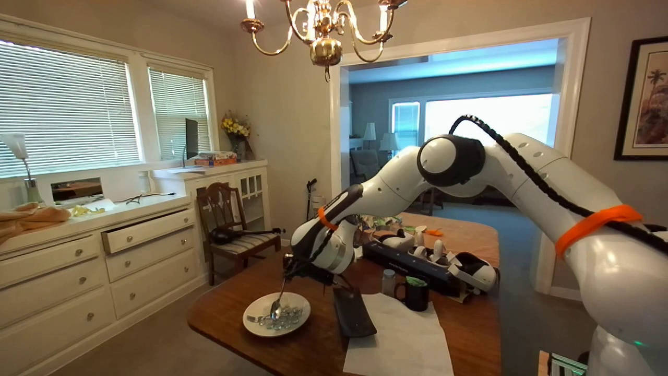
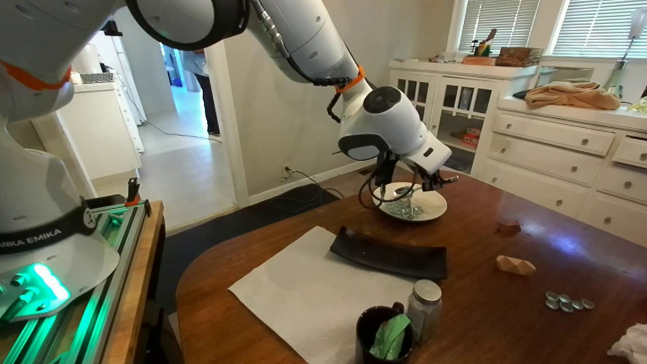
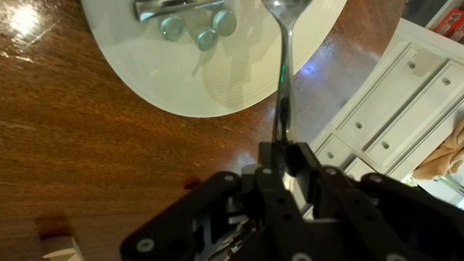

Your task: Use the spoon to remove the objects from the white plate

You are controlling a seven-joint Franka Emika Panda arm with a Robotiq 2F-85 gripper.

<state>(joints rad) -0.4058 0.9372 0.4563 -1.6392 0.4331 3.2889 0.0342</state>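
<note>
The white plate lies on the wooden table, with several clear greenish glass beads, the objects, on it. A metal utensil also rests on the plate, only its handle end showing in the wrist view. My gripper is shut on the handle of the spoon. That spoon slants down, its bowl over the beads; whether it touches them I cannot tell. The wrist view cuts off the bowl at the top edge. In an exterior view the gripper hangs above the plate's far side, partly hidden by cables.
Beside the plate are a curved black tray and a white paper sheet. A dark mug and a glass jar stand nearby. Several beads and a wooden block lie elsewhere on the table.
</note>
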